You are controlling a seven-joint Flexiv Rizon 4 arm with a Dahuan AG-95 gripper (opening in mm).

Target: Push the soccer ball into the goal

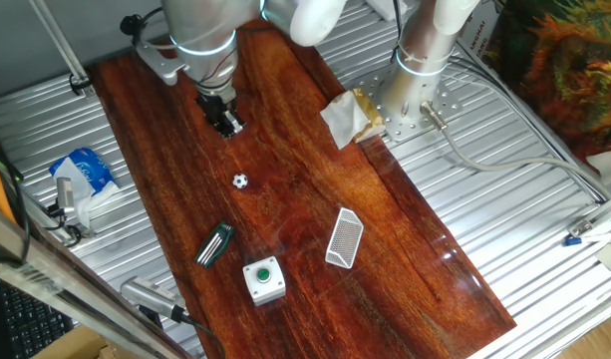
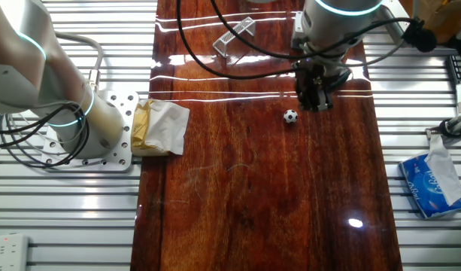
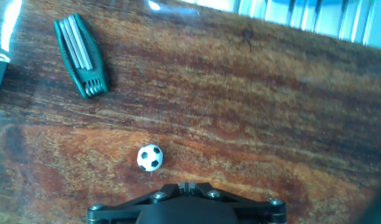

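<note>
The soccer ball (image 1: 240,180) (image 2: 290,116) (image 3: 150,157) sits loose on the wooden bench (image 1: 285,130), a short way out ahead of my fingers (image 1: 226,122) (image 2: 316,96) and not touching them. In the hand view it lies just in front of my dark body, slightly to one side of the centre line. My fingers hang well above the bench and appear pressed together, holding nothing.

Farther out past the ball, well apart from my fingers, the goal (image 1: 344,238) (image 2: 235,35) lies tilted on the wood, its white mesh showing. It is off to one side of the line from my fingers through the ball. On the other side of that line lies a dark green clip-like bar (image 1: 214,244) (image 3: 81,55), and beyond it a white box with a green button (image 1: 264,279).

Off to one side of my fingers, near the arm's base, a crumpled white and yellow wrapper (image 1: 350,117) (image 2: 158,128) rests at the bench edge. A blue tissue pack (image 1: 85,170) (image 2: 433,184) lies off the wood on the metal slats.
</note>
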